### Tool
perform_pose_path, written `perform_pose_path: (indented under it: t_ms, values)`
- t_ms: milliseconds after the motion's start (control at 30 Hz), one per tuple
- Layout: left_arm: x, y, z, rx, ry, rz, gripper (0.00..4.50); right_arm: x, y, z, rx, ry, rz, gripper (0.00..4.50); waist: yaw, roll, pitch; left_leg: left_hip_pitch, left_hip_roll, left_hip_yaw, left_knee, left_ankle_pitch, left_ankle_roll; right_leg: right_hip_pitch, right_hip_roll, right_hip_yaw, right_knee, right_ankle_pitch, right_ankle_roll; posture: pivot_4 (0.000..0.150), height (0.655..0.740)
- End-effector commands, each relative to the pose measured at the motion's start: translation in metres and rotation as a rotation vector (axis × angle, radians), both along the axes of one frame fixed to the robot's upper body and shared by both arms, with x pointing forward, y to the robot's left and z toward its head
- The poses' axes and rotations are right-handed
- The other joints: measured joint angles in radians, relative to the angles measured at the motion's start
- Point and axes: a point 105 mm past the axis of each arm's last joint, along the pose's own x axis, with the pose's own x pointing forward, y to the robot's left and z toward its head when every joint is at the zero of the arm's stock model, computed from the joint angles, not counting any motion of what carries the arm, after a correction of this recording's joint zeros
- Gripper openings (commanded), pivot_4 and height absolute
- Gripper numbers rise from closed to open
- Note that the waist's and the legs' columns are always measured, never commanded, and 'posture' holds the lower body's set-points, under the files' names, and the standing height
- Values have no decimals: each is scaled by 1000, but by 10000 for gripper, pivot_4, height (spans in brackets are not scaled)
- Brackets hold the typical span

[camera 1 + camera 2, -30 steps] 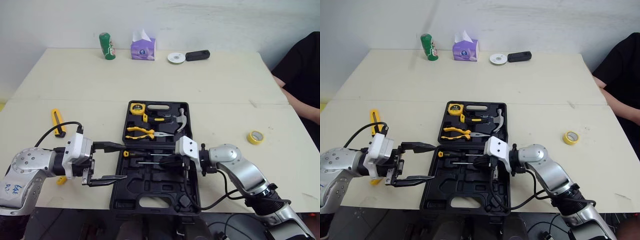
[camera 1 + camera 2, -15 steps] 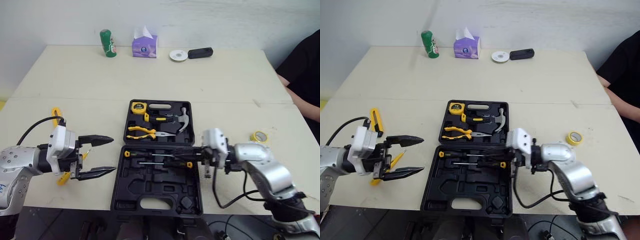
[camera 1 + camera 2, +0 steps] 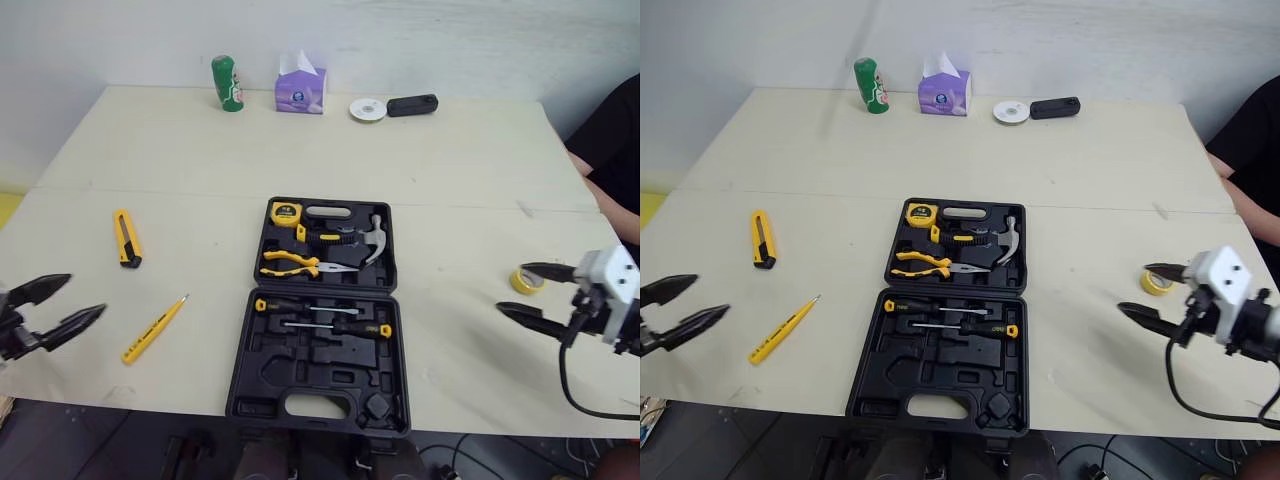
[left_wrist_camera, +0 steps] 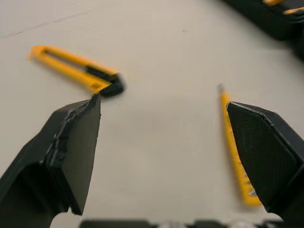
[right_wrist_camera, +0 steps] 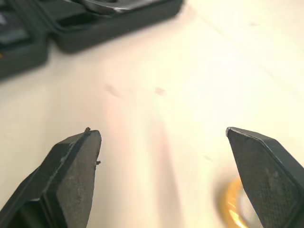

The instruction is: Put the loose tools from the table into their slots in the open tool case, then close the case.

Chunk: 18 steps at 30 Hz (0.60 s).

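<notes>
My left end effector point(image 3: 86, 295) and right end effector point(image 3: 1132, 288) hang spread and empty; knife point(image 3: 125, 237) and tape point(image 3: 517, 281) can wait, I reckon the pen point(image 3: 155, 328) comes next.

I see the black case point(image 3: 300, 377) lying open and flat mid-worktop point(image 3: 180, 150). A tape measure point(image 3: 283, 211), pliers point(image 3: 290, 265) and a hammer point(image 3: 373, 238) sit in its far half, two screwdrivers point(image 3: 322, 309) in the near half. To its left, the yellow knife point(image 3: 125, 237) lies well apart and the thin yellow tester point(image 3: 155, 329) lies slantwise, nearer.
</notes>
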Motion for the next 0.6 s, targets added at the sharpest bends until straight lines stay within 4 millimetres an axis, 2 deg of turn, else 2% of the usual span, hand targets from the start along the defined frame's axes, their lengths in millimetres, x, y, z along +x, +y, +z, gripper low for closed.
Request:
perform_pose_path:
  t_ms: [33, 133, 267, 400, 533, 600]
  values:
    - [-12, 34, 6, 8, -52, 148, 45000, -14, -19, 13, -79, -123, -48, 44459, 0, 0, 0, 0, 0, 0, 0, 0, -1, 0, 0, 0, 0, 0, 0, 1500, 7400]
    - [-16, 50, 6, 14, -86, 228, 45000, -18, -41, 15, -76, -186, -138, 44459, -2, 0, 0, 0, 0, 0, -1, 0, -1, 0, 0, 0, 0, 0, 0, 1500, 7400]
    - [-36, 80, -13, 87, -17, 381, 45000, -47, -109, -3, -106, -227, -416, 44459, -5, 0, 0, 1, 0, 1, -1, -1, -2, -1, -1, 1, 0, 0, 0, 1500, 7400]
    - [-53, 107, -15, 86, -14, 557, 45000, -79, -157, -21, -129, -187, -636, 44459, -5, 1, 1, 1, 0, 3, -4, -2, -2, -2, -1, 1, -1, 0, 0, 1500, 7400]
    - [-68, 120, -20, 61, -9, 649, 45000, -104, -180, -32, -141, -178, -779, 44459, -10, 1, 1, 3, 0, 4, -4, -2, -2, -1, -1, 2, -1, 0, 0, 1500, 7400]
    - [-73, 122, -23, 34, -9, 664, 45000, -110, -186, -34, -144, -186, -818, 44459, -15, 1, 1, 4, 0, 4, -4, -1, -2, -1, -1, 2, 0, 0, 0, 1500, 7400]
